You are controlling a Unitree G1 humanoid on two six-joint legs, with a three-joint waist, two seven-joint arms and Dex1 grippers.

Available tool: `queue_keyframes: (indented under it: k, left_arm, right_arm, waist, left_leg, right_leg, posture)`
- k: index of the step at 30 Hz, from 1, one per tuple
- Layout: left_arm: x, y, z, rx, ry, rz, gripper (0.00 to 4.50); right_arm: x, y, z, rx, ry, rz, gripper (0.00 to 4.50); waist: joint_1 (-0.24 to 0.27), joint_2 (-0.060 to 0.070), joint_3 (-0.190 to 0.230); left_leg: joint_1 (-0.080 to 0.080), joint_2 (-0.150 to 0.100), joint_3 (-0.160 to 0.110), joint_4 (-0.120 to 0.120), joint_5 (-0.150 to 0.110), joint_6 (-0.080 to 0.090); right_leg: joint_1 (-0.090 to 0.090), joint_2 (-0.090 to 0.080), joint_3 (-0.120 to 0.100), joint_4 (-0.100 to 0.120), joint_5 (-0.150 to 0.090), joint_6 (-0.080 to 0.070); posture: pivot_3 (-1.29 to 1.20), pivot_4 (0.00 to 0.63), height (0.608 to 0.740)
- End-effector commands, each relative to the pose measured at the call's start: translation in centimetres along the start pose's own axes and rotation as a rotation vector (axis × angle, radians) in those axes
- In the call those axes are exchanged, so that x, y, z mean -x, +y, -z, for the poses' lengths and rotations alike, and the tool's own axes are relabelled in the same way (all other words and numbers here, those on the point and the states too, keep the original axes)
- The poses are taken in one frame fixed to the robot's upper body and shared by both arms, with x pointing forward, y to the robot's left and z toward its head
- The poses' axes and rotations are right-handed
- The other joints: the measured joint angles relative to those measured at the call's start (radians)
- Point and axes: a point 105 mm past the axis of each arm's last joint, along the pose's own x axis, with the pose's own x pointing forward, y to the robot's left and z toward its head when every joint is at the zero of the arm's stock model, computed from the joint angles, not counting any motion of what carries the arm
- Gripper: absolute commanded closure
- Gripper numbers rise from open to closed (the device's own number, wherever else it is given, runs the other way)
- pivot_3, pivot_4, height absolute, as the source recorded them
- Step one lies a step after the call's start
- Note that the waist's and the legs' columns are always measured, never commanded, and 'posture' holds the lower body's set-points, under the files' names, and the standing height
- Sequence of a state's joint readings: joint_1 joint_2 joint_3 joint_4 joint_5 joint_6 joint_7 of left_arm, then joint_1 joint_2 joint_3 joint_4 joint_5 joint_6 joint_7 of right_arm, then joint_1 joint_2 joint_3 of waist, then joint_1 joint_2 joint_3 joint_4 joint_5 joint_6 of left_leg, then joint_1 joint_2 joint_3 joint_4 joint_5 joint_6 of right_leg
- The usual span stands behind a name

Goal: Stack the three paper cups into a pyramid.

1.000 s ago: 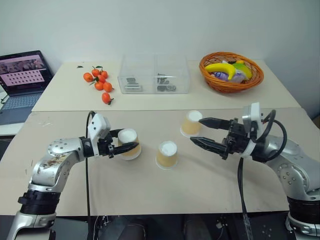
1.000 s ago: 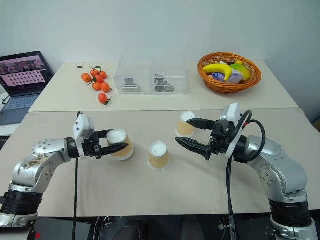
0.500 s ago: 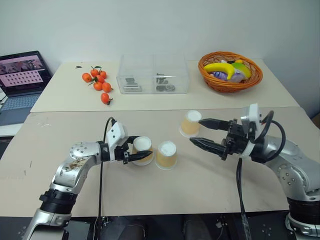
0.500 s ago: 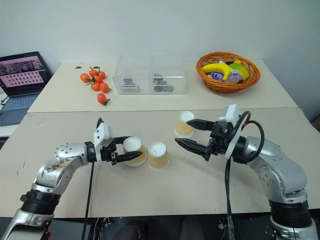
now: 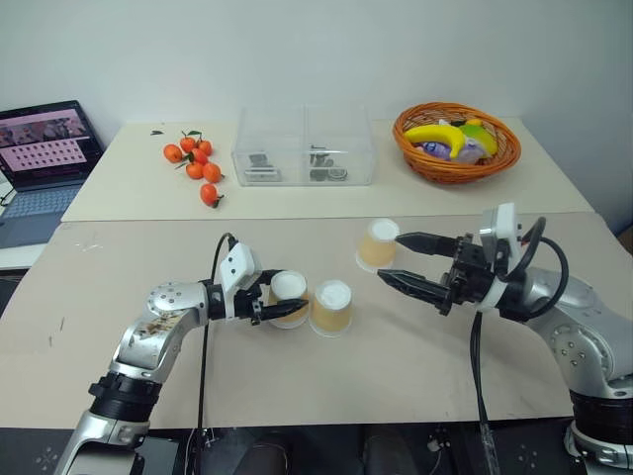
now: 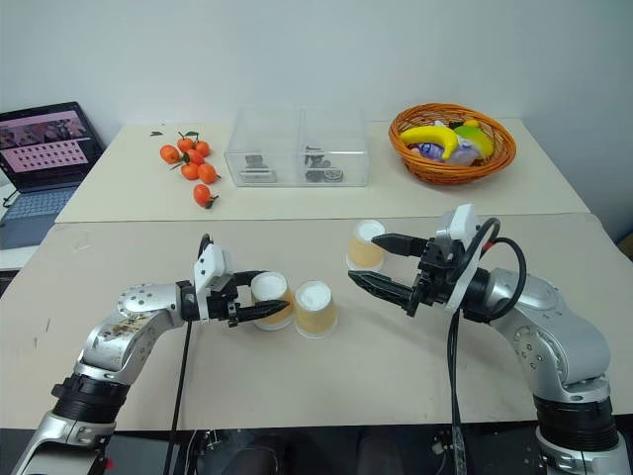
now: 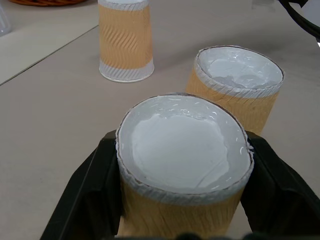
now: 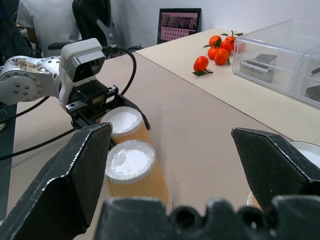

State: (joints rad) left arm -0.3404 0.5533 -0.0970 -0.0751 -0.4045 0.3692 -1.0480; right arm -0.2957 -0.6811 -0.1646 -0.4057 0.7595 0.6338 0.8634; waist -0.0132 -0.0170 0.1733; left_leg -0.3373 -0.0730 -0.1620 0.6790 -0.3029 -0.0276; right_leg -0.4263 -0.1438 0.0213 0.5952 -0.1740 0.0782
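We see three paper cups, all upside down on the near desk, with tan-orange ribbed sides and white ends facing up. The first cup sits between the black fingers of the left gripper, toward the middle of the desk and nearer its front edge than its back one. In the left wrist view this cup has a finger at each side, right against its wall, but the log has the jaws just easing, so we cannot tell whether it is clamped or let go. The second cup stands just beside the first, on its right; whether their rims touch is hard to make out. The third cup stands apart from the pair, farther toward the back edge. The right gripper hovers just to the right of that third cup with its two fingers spread wide and nothing between them; in the right wrist view that cup is cut off at the edge behind one finger.

On the far desk we see tangerines, a clear box whose contents are too small to name, and a wicker basket holding fruit. A laptop at the far left is partly cut off
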Motion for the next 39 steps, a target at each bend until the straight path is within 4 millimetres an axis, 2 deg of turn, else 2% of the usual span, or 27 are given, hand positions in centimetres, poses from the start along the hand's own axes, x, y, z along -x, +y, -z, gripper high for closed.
queue_keyframes:
  k: [1,3,6,9,18,20,22,27,29,32,39]
  left_arm:
    - [0.0,-1.2,-0.6,0.002,-0.019,0.05,0.26]
    - [0.2,-0.8,-0.4,-0.016,-0.005,0.006,0.02]
    - [1.0,-1.0,-1.4,0.057,-0.055,0.021,0.02]
    - [1.8,-0.8,-1.9,0.053,-0.065,-0.013,0.02]
    - [6.0,0.8,-4.9,0.008,-0.123,-0.199,0.02]
    - [8.1,1.7,-5.6,0.026,-0.152,-0.297,0.02]
    - [10.0,2.8,-5.3,0.027,-0.152,-0.433,0.02]
    - [11.6,3.3,-2.9,0.054,-0.141,-0.583,0.02]
    - [12.0,3.3,-1.5,0.072,-0.124,-0.618,0.02]
    - [11.7,2.8,-0.6,0.086,-0.115,-0.616,0.02]
    - [9.3,-0.3,-1.4,0.108,-0.135,-0.433,0.02]
  right_arm:
    - [0.2,0.3,-1.3,0.063,-0.028,0.0,0.0]
    - [0.3,0.3,-1.3,0.064,-0.028,0.002,0.0]
    - [0.3,0.3,-1.2,0.062,-0.027,0.002,0.0]
    - [0.3,0.2,-1.2,0.058,-0.027,0.002,0.0]
    - [0.5,-0.2,-1.1,0.055,-0.02,-0.001,0.0]
    - [0.9,-1.3,-0.7,0.069,0.0,0.049,0.0]
    - [1.9,-3.7,0.7,0.104,0.066,0.172,0.0]
    - [3.3,-6.4,2.7,0.147,0.134,0.299,0.0]
    - [3.1,-7.1,3.4,0.146,0.138,0.315,0.0]
    - [2.2,-7.8,3.9,0.155,0.135,0.318,0.0]
    - [-0.4,-8.3,3.7,0.164,0.114,0.24,0.0]
  waist:
    - [-0.001,0.0,0.0]
    - [-0.001,0.0,0.0]
    - [-0.001,0.0,0.0]
    - [-0.002,0.0,0.0]
    - [0.0,0.0,0.0]
    - [-0.001,0.0,0.0]
    - [-0.005,0.0,0.0]
    - [-0.001,0.0,0.0]
    - [-0.001,0.0,0.0]
    - [-0.007,0.0,0.0]
    - [-0.005,0.0,0.0]
  left_leg:
    - [0.0,0.0,0.0,0.0,0.0,0.0]
    - [0.0,0.0,0.0,0.0,0.0,0.0]
    - [0.0,0.0,0.0,0.0,0.0,0.0]
    - [0.0,0.0,0.0,0.0,0.0,0.0]
    - [0.0,0.0,0.0,0.0,0.0,0.0]
    - [0.0,0.0,0.0,0.0,0.0,0.0]
    - [0.0,0.0,0.0,0.0,0.0,0.0]
    - [0.0,0.0,0.001,-0.001,0.0,0.0]
    - [0.0,0.0,0.001,-0.001,0.0,0.0]
    - [0.001,0.001,0.001,-0.001,0.0,0.0]
    - [0.001,0.001,0.002,-0.001,0.0,-0.001]
  right_leg:
    - [0.0,0.0,0.0,0.0,0.0,0.0]
    - [0.0,0.0,0.0,0.0,0.0,0.0]
    - [0.0,0.0,0.0,0.0,0.0,0.0]
    - [0.0,0.0,0.0,0.0,0.0,0.0]
    - [0.0,0.0,0.0,0.0,0.0,0.0]
    - [0.0,0.0,0.0,0.0,0.0,0.0]
    - [0.0,0.0,0.0,0.0,0.0,0.0]
    - [-0.001,0.0,0.0,0.0,0.0,0.0]
    - [0.0,0.0,0.001,0.0,0.0,-0.001]
    - [-0.001,0.0,0.001,0.0,0.0,-0.001]
    - [-0.001,0.0,0.002,0.0,0.001,-0.002]
  posture:
    - [0.0,0.15,0.728]
    - [0.0,0.15,0.728]
    - [0.0,0.15,0.728]
    - [0.0,0.15,0.728]
    - [0.0,0.15,0.728]
    - [0.0,0.15,0.728]
    - [0.0,0.15,0.728]
    - [0.0,0.15,0.728]
    - [0.0,0.15,0.728]
    - [0.0,0.15,0.728]
    - [0.0,0.15,0.728]
